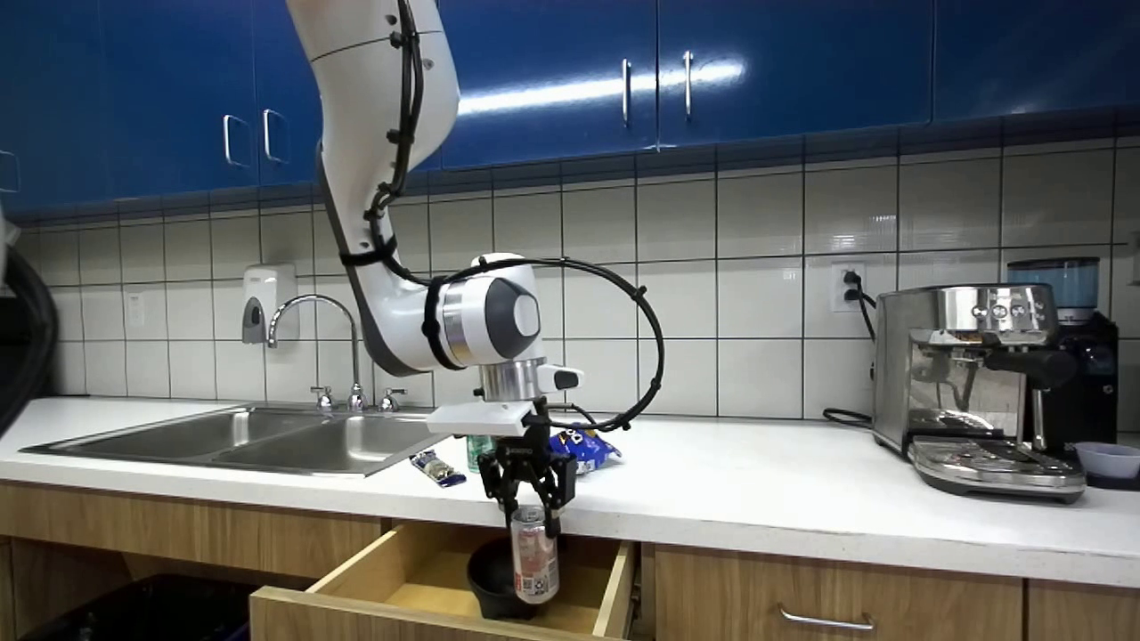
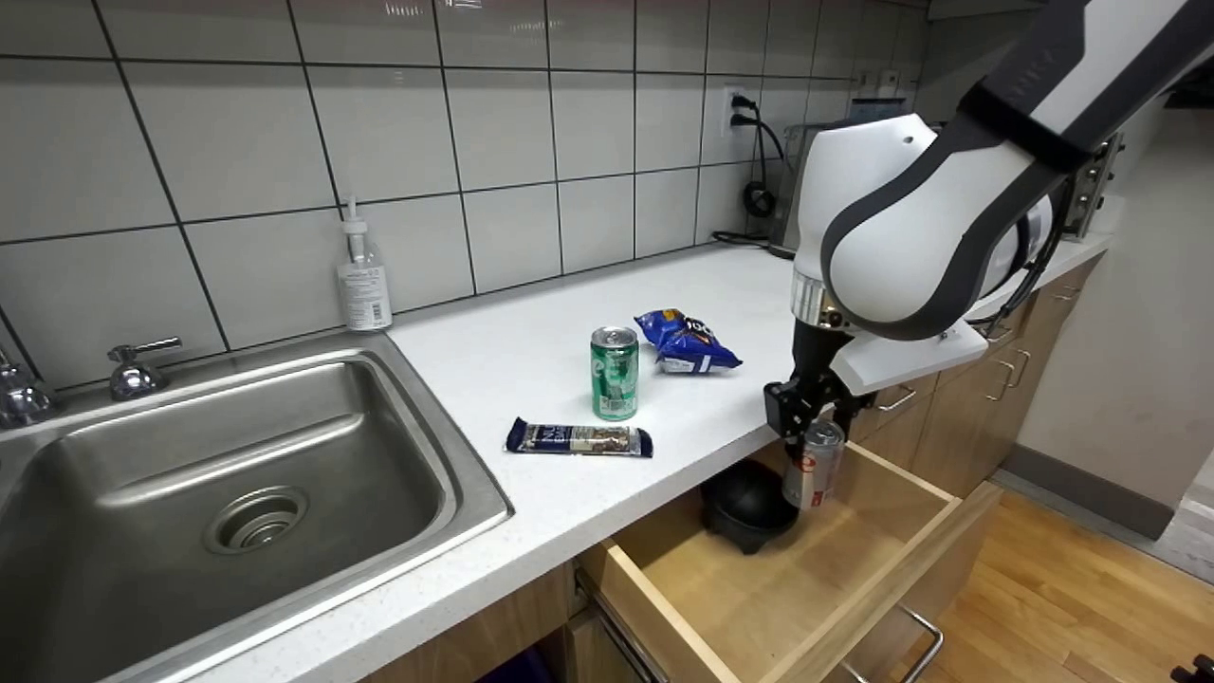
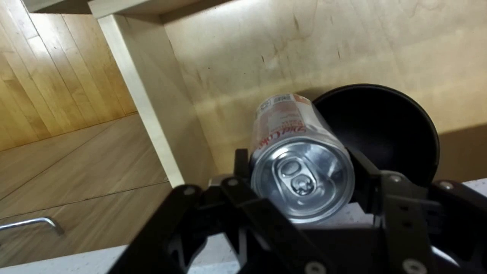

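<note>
"Over the open drawer (image 2: 835, 598), what's gripped?"

"Silver can (image 3: 304, 180), slightly tilted, just beside the black bowl (image 3: 384, 129). The gripper (image 1: 532, 518) pinches it, one jaw on each side. Only the wrist view shows 'Diet Coke' legibly."

"Other stuff?"

"Counter (image 1: 757, 476) has a green can (image 2: 615, 379), blue bag (image 2: 688, 343) and snack bar (image 2: 579, 438), all plain in an exterior view. Coffee machine (image 1: 962, 392) shows whole in an exterior view, but there the arm (image 1: 392, 160) and gripper block part of the green can."

"Hard to make out?"

"Arm's cut off in both exterior views, sink (image 2: 123, 588) in an exterior view. Whether silver can touches bowl: can't tell."
</note>
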{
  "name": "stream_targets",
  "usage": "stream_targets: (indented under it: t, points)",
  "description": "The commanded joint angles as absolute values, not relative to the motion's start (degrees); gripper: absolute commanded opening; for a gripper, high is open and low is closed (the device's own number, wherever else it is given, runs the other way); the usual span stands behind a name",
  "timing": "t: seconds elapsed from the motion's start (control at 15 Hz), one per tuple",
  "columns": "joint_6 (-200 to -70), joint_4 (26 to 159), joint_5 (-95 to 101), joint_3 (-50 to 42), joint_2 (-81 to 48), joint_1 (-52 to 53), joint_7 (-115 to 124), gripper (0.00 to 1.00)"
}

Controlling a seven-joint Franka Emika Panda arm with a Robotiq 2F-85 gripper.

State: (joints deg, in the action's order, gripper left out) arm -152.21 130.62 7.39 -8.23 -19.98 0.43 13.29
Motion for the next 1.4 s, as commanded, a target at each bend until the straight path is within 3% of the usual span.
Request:
stream_targets:
  t: [0.0, 1.33]
  points:
    - [-152.5, 132.1, 7.8, -8.9, -18.3, 0.9, 14.4, 0.38]
    - [-150.4, 137.0, 6.6, -8.0, -10.7, -0.2, 13.9, 0.38]
